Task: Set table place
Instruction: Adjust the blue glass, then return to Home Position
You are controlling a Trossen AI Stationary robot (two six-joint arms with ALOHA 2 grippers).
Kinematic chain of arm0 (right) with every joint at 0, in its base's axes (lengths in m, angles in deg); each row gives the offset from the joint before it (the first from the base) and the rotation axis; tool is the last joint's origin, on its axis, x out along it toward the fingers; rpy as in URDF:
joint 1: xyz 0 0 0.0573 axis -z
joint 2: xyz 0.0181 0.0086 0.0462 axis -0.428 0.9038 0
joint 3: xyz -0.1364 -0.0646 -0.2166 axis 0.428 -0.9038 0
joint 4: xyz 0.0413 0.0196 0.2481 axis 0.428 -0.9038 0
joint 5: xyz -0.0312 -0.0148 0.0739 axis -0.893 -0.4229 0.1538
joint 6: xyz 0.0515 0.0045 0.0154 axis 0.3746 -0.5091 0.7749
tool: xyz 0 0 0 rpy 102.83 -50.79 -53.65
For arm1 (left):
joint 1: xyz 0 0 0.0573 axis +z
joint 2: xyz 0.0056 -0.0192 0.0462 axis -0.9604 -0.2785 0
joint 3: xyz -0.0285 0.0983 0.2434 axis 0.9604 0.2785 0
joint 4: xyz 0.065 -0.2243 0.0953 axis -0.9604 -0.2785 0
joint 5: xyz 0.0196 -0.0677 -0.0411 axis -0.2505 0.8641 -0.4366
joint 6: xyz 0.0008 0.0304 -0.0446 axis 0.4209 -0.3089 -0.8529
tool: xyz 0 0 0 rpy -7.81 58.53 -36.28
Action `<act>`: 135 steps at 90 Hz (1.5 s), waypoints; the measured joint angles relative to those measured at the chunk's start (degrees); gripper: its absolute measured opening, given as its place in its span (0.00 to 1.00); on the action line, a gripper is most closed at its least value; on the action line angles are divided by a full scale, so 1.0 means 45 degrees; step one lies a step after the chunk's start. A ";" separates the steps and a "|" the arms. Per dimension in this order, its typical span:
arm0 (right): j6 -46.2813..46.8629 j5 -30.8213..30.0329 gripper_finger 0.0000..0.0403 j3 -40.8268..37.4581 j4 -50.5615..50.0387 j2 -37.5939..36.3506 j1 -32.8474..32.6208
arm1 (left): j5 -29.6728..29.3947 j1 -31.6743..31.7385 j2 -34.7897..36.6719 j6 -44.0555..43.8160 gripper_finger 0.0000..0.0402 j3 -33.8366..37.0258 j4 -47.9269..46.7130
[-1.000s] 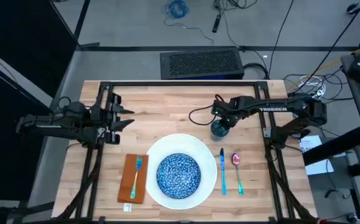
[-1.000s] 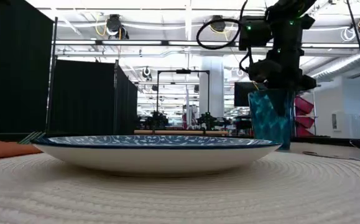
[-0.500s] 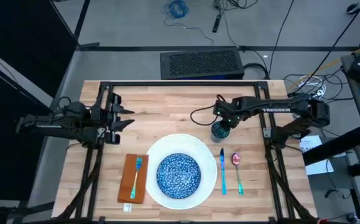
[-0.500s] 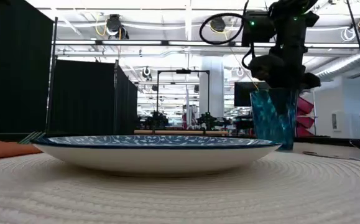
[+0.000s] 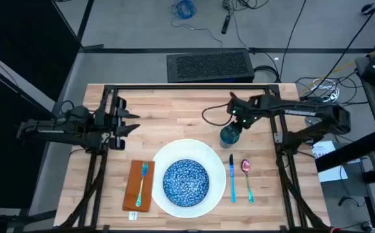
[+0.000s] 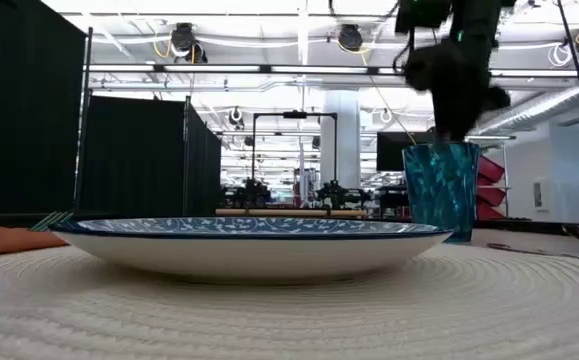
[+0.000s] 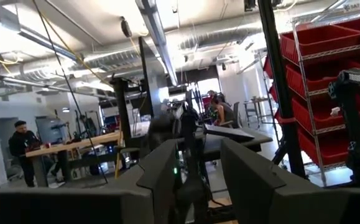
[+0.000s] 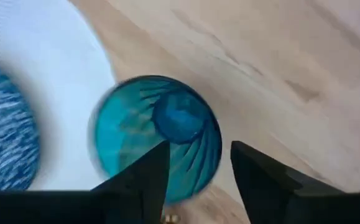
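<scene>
Two grippers show: the right gripper (image 5: 238,118), jaws parted and empty, hangs just above the cup (image 5: 228,135), standing right of centre beside the plate (image 5: 168,155), apparently placed. Left gripper (image 5: 127,123) waits at left, jaws parted.

Table (image 5: 174,103) (light wood) bears plate (image 5: 163,157), napkin (image 5: 134,188), cup (image 5: 229,136).

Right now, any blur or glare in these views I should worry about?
Right wrist view: the teal cup is motion-smeared at its rim, and the white placemat is pale. Low view: the right end effector above the cup is blurred; bright ceiling lights leave it dark against them. High view: evenly lit, sharp. Left wrist view: backlit by overhead lamps, fingers dark.
</scene>
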 joint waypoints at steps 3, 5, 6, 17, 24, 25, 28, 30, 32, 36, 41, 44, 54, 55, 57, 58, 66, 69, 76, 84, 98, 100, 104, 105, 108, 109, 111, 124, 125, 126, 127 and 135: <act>-0.0287 -0.0006 0.41 0.0425 -0.0309 -0.0231 -0.0055 | -0.0197 0.0000 0.0004 -0.0004 0.29 -0.0005 0.0026; -0.0513 -0.0032 0.41 0.0691 -0.0477 -0.0419 -0.0125 | -0.0349 0.0000 0.0004 -0.0009 0.29 -0.0001 0.0026; -0.0644 -0.0042 0.41 0.0826 -0.0534 -0.0515 -0.0163 | -0.0457 0.0000 0.0004 -0.0009 0.29 -0.0004 0.0026; -0.1678 -0.0052 0.41 0.1777 -0.0330 -0.2025 -0.1092 | -0.1985 0.0000 0.0004 -0.0115 0.29 -0.0005 0.0004; -0.1867 -0.0058 0.41 0.1819 0.0453 -0.3308 -0.2081 | -0.2559 0.0000 0.0004 -0.0652 0.29 -0.0004 -0.0165; -0.1893 -0.0065 0.41 0.1788 0.0605 -0.3503 -0.2261 | -0.2562 0.0003 0.0004 -0.0812 0.29 -0.0002 -0.0180; -0.2019 -0.0136 0.41 0.1637 0.1156 -0.4067 -0.2820 | -0.2563 0.0002 0.0004 -0.1203 0.29 0.0000 -0.0235; -0.2146 -0.0232 0.41 0.1491 0.1558 -0.4483 -0.3252 | -0.2552 0.0000 0.0004 -0.1360 0.29 0.0000 -0.0261; -0.2271 -0.0358 0.41 0.1298 0.1993 -0.4882 -0.3673 | -0.2500 0.0000 0.0003 -0.1375 0.29 0.0000 -0.0293; -0.2739 -0.0762 0.41 0.0757 0.2950 -0.5705 -0.4605 | -0.2269 0.0000 0.0004 -0.1361 0.29 0.0000 -0.0383; -0.3523 -0.1298 0.41 -0.0292 0.4515 -0.6848 -0.5830 | -0.2020 0.0000 0.0002 -0.1315 0.29 0.0000 -0.0406; -0.3951 -0.1554 0.41 -0.1103 0.5470 -0.7597 -0.6511 | -0.1951 0.0000 0.0004 -0.1246 0.29 0.0000 -0.0388; -0.5084 -0.1834 0.41 -0.4075 0.8555 -1.0041 -0.8161 | -0.1937 0.0000 0.0276 -0.1097 0.29 0.0000 -0.0480; -0.5148 -0.1836 0.41 -0.4376 0.8813 -1.0277 -0.8263 | -0.1937 0.0000 0.0318 -0.1097 0.29 0.0000 -0.0506; -0.5241 -0.1830 0.41 -0.4968 0.9263 -1.0739 -0.8451 | -0.1930 0.0000 0.0404 -0.1096 0.29 0.0000 -0.0569; -0.5260 -0.1830 0.41 -0.5243 0.9450 -1.0961 -0.8535 | -0.1927 0.0000 0.0451 -0.1093 0.29 0.0000 -0.0626; -0.5076 -0.1822 0.41 -0.7290 1.0420 -1.2737 -0.9036 | -0.1868 0.0000 0.1014 -0.1100 0.29 0.0201 -0.1168; -0.4880 -0.1818 0.41 -0.7919 1.0657 -1.3350 -0.9147 | -0.1859 0.0000 0.1311 -0.1180 0.29 0.0486 -0.1124; -0.4569 -0.1776 0.41 -0.9036 1.1077 -1.4757 -0.9313 | -0.1897 0.0000 0.2142 -0.1457 0.29 0.1558 -0.0386; -0.4296 -0.1774 0.41 -0.9929 1.1036 -1.6124 -0.9348 | -0.2329 0.0000 0.3201 -0.1978 0.29 0.3165 0.0815; -0.4577 -0.1487 0.41 -1.0596 1.1470 -1.6098 -0.9331 | -0.3147 0.0005 0.4577 -0.3641 0.29 0.5881 0.2261; -0.4577 -0.1540 0.41 -1.0690 1.1597 -1.6111 -0.9335 | -0.3243 0.0005 0.4698 -0.3929 0.29 0.6049 0.2026; -0.4597 -0.1647 0.41 -1.0888 1.1733 -1.6214 -0.9336 | -0.3272 0.0009 0.4880 -0.4114 0.29 0.6011 0.1447; -0.4608 -0.1639 0.41 -1.0951 1.1793 -1.6210 -0.9336 | -0.3268 0.0010 0.4913 -0.4121 0.29 0.6008 0.1342; -0.4664 -0.1642 0.41 -1.1085 1.2076 -1.6203 -0.9329 | -0.3237 0.0005 0.4988 -0.4123 0.29 0.6018 0.1201; -0.4687 -0.1633 0.41 -1.1131 1.2215 -1.6200 -0.9332 | -0.3220 0.0005 0.4997 -0.4123 0.29 0.6018 0.1183; -0.4717 -0.1641 0.41 -1.1268 1.2503 -1.6194 -0.9341 | -0.3166 0.0005 0.4990 -0.4120 0.29 0.6023 0.1192; -0.4846 -0.1718 0.41 -1.2642 1.4117 -1.6196 -0.9336 | -0.2734 0.0005 0.4973 -0.3728 0.29 0.6028 0.0482; -0.4832 -0.1720 0.41 -1.2744 1.4200 -1.6194 -0.9335 | -0.2706 0.0005 0.4973 -0.3725 0.29 0.6028 0.0377; -0.4797 -0.1717 0.41 -1.2834 1.4284 -1.6188 -0.9332 | -0.2699 0.0005 0.4973 -0.3728 0.29 0.6028 0.0242; -0.4734 -0.1718 0.41 -1.2924 1.4341 -1.6186 -0.9331 | -0.2694 0.0005 0.4973 -0.3733 0.29 0.6028 0.0103; -0.4163 -0.1732 0.41 -1.3607 1.4764 -1.6191 -0.9328 | -0.2513 0.0000 0.4965 -0.3768 0.29 0.6028 -0.0982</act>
